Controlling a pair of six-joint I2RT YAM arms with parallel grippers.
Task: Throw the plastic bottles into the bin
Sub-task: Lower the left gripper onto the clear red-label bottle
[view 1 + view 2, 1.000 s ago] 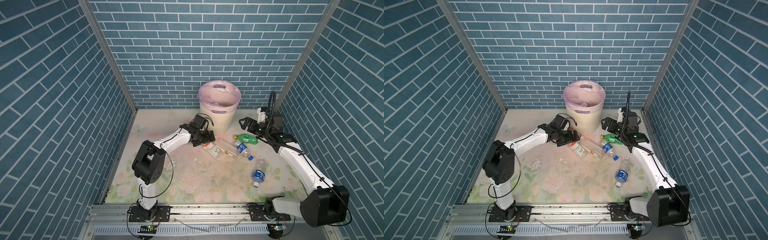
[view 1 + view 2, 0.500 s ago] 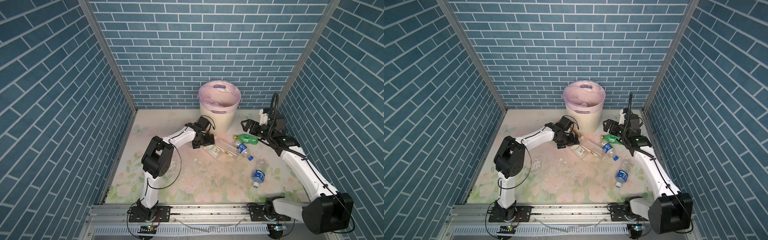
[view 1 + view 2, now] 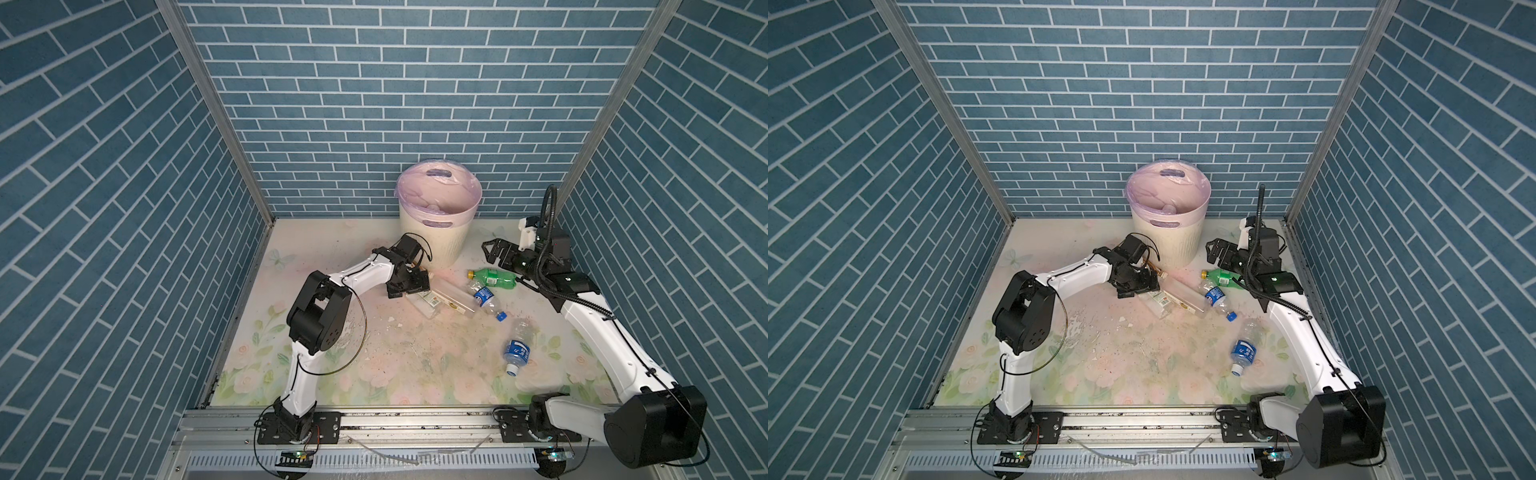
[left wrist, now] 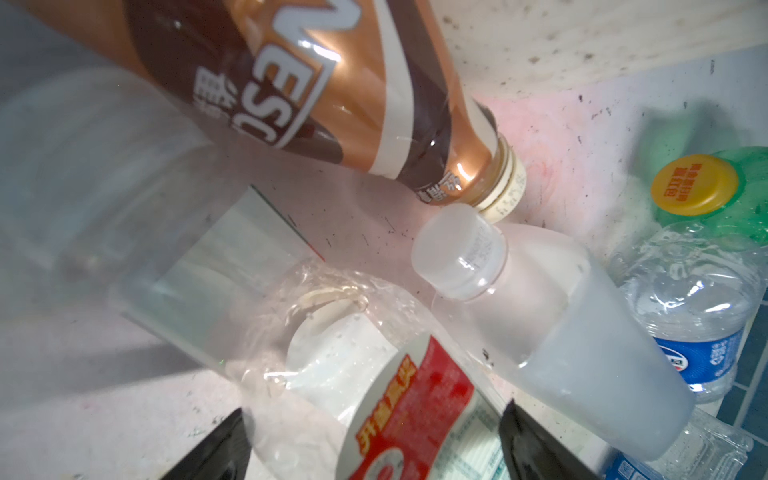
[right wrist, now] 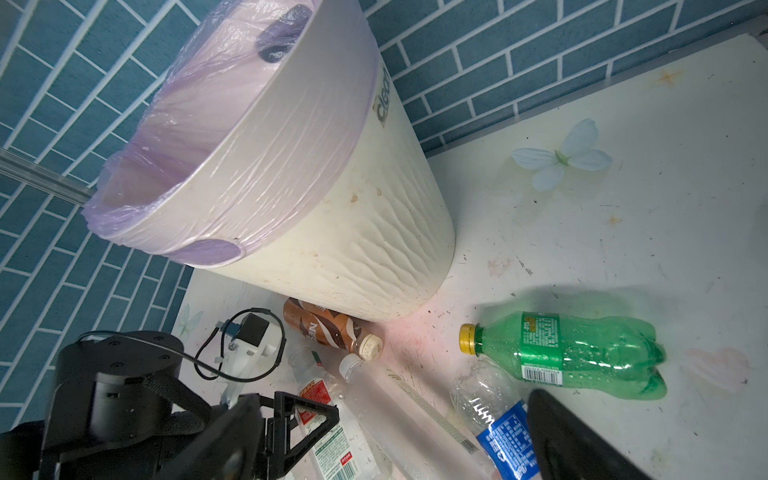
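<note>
Top views: bin (image 3: 436, 245) stands upright at centre frame against the back wall, with a lilac liner folded over its rim. Left gripper (image 3: 409, 286) is low on the table (image 3: 374, 374), just below-left of the bin. Right gripper (image 3: 492, 251) hangs right of the bin, above the green bottle (image 3: 492, 277) and clear of it; its jaws are spread wide with nothing between them.

Left wrist view: left fingers (image 4: 212, 457) are wide apart, one on each side of the red-label bottle (image 4: 395, 395), which lies flat on the table. Can't tell if the pads touch it.

All visible bottles are outside the bin, lying down. Most are clustered just below-right of it in both top views:
- Frosted bottle (image 3: 455, 294) lies diagonally beside the red-label one.
- Green bottle has its yellow cap pointing frame-left.
- Blue-label bottle (image 3: 484, 296) is just under the green one.
- Brown bottle (image 5: 328, 328) is against the bin's foot, its cap apparently touching the frosted bottle's cap.
- Lone bottle (image 3: 516, 351) is lower right, well apart from the cluster.
</note>
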